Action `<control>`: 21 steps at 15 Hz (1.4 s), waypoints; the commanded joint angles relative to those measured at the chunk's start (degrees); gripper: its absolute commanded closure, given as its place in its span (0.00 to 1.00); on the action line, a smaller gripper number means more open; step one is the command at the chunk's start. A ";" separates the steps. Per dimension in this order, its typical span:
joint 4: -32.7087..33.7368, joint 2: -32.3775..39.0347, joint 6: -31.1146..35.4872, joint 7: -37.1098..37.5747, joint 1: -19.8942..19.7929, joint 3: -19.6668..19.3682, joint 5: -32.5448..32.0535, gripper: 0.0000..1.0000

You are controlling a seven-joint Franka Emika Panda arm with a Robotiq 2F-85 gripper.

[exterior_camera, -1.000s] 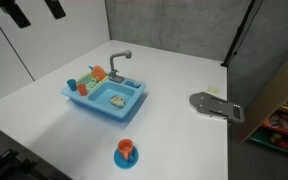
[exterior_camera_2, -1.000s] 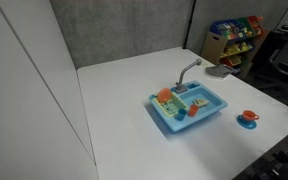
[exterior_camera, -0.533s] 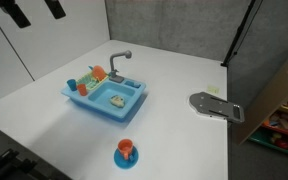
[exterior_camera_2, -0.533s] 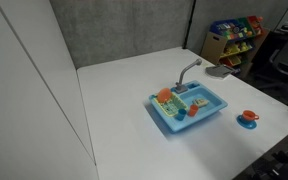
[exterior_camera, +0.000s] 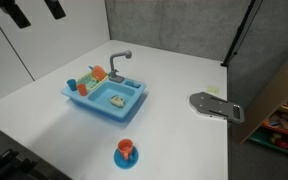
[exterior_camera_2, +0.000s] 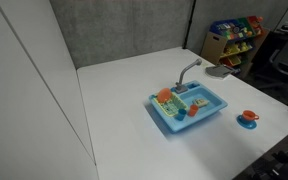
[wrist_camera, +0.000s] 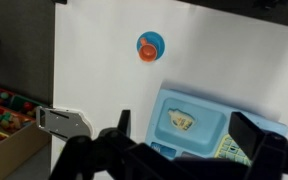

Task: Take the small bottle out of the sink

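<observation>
1. Wrist view looks straight down from high above: the gripper (wrist_camera: 187, 135) hangs with jaws spread wide over the sink (wrist_camera: 189, 94), probably to line up a descent.
2. The small bottle (wrist_camera: 181, 121) lies in the basin, untouched.
3. Dark gripper parts hide the sink's lower edge, and the bottle's orientation is unclear.

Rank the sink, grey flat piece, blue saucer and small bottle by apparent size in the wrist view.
Largest to smallest:
1. sink
2. grey flat piece
3. blue saucer and small bottle: these look about alike, so I am not ranking them.
</observation>
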 commanded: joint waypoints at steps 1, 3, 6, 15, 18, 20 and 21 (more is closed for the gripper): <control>1.61 1.22 -0.86 0.64 1.29 -0.45 0.95 0.00; 2.71 2.68 -1.11 0.92 1.99 -0.20 2.03 0.00; 4.68 5.34 -1.36 1.53 2.99 0.09 3.57 0.00; 10.24 15.79 0.07 2.71 4.76 0.06 11.19 0.00; 10.40 18.87 2.29 3.03 4.65 0.09 13.47 0.00; 10.14 20.63 4.30 2.69 4.70 -0.02 15.31 0.00; 9.95 21.43 5.54 2.57 4.69 -0.04 16.26 0.00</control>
